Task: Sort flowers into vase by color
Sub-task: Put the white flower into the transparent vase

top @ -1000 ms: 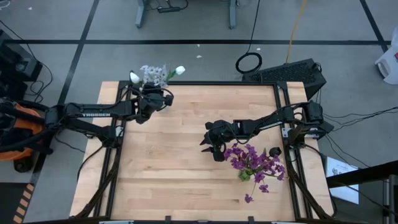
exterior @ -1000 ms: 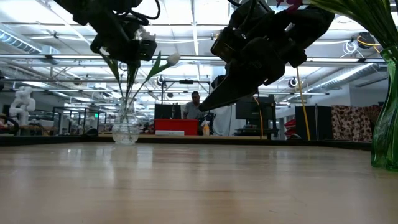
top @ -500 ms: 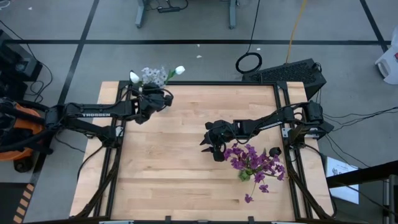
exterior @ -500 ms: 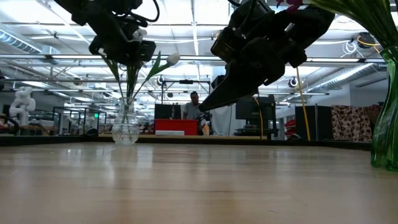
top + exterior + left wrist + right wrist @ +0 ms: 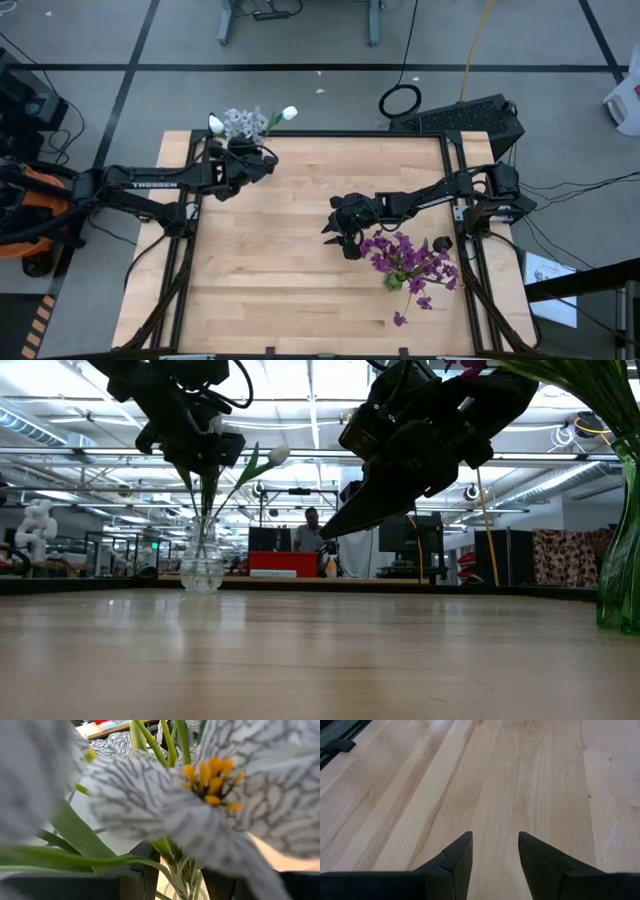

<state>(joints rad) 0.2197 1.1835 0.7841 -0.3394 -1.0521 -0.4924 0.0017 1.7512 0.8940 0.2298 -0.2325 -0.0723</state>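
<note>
From above, my left gripper (image 5: 262, 158) hangs by the pale flowers (image 5: 243, 122) at the table's (image 5: 300, 250) far left corner; purple flowers (image 5: 408, 262) stand near the right edge. Level view: their vase (image 5: 203, 560) half hidden. Left wrist: petals block my fingers; grip unclear. Right wrist: right gripper (image 5: 495, 851) parted, empty.

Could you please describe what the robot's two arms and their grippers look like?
Both arms are dark, slender, jointed links. The left arm carries white lettering along its forearm, with an orange and black base and cables behind it. The right gripper ends in two black, wedge-shaped pointed fingers. The left gripper is a bulky black block.
</note>
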